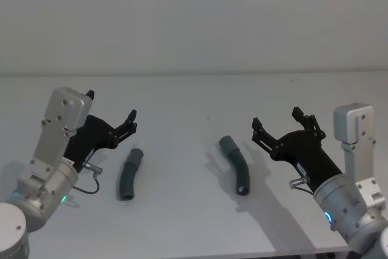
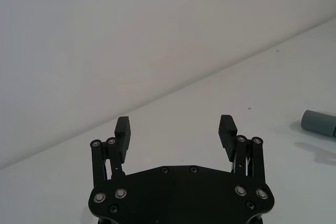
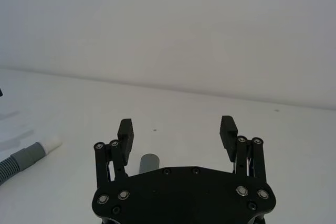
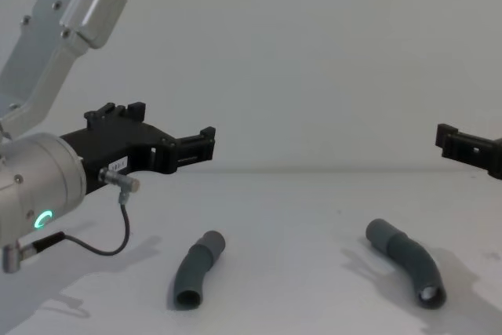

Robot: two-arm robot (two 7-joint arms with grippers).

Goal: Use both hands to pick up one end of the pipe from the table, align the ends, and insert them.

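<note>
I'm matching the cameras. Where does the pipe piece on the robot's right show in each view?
Head: right pipe piece, centre-right on the table.
Chest: lower right.
Left wrist: its collar, beyond and beside the open left pincer.
Right wrist: its collar, between the fingers of the open right pincer, near their base.
Shared landmark: the table's far edge.

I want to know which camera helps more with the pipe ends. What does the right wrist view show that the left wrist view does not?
Right wrist view alone: the right hand, open, and beyond it a ribbed pipe piece with its white tip.
Left wrist view alone: the left hand, open.
Both: a smooth grey collar end lying on the white table.
</note>
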